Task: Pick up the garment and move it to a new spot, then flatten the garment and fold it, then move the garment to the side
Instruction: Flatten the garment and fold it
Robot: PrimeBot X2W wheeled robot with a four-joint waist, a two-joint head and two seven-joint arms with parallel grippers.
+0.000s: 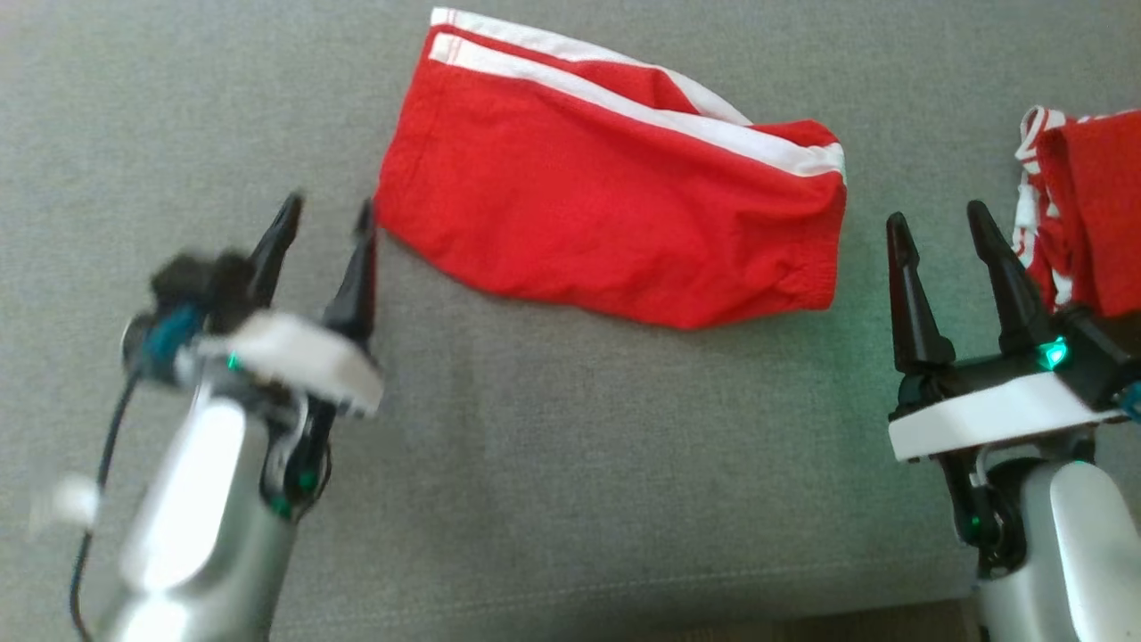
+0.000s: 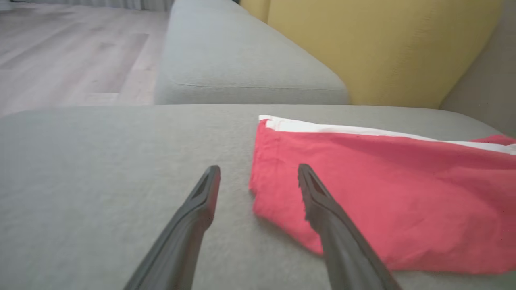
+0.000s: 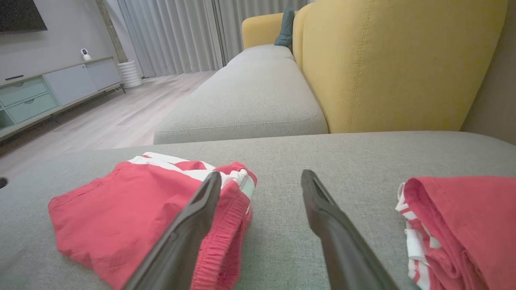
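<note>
Lying apparently folded at upper centre in the head view, the garment (image 1: 615, 205) sits on the sofa (image 1: 570, 464), left hand (image 1: 327, 207) and right hand (image 1: 937, 217) both spread, empty. Left wrist view: its corner between the fingers (image 2: 322, 209). Right wrist view: lower left; the move aside looks undone

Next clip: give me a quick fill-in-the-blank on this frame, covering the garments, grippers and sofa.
1. The red shorts carry ____ stripes along one edge.
2. The left gripper and the right gripper both stand ____, holding nothing.
3. A second red garment lies beside the ____ gripper.
4. Behind the grey cushion, the sofa's backrest is ____.
Missing: white; open; right; yellow.
</note>
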